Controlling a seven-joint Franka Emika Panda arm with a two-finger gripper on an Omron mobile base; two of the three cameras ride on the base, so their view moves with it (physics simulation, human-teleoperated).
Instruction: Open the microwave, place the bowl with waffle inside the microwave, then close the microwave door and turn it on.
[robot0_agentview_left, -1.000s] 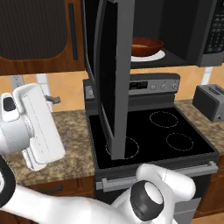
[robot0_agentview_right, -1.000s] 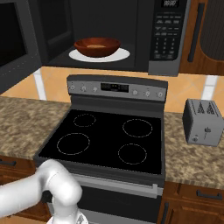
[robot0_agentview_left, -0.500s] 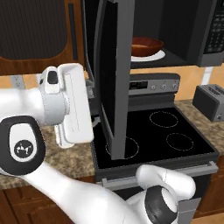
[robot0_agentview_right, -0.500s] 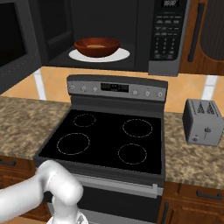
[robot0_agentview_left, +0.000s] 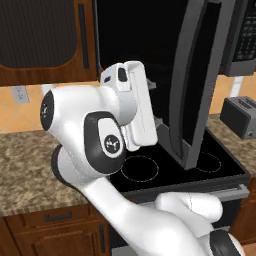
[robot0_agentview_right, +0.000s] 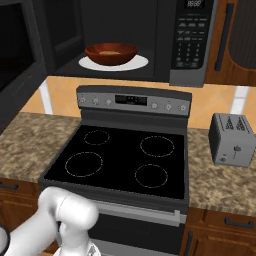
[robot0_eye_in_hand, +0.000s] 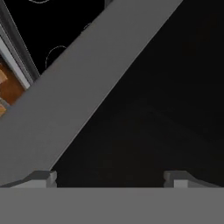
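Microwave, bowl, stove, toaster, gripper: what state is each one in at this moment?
Microwave: open, cavity exposed.
Microwave door: swung wide open, out over the stove.
Bowl: inside the microwave, on the white turntable.
Waffle: lying in the bowl.
Stove: burners bare.
Toaster: slots empty.
Gripper: open, fingertips apart, close against the door.

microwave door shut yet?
No, in the right base view the microwave cavity stands open, with the bowl visible on its white turntable.
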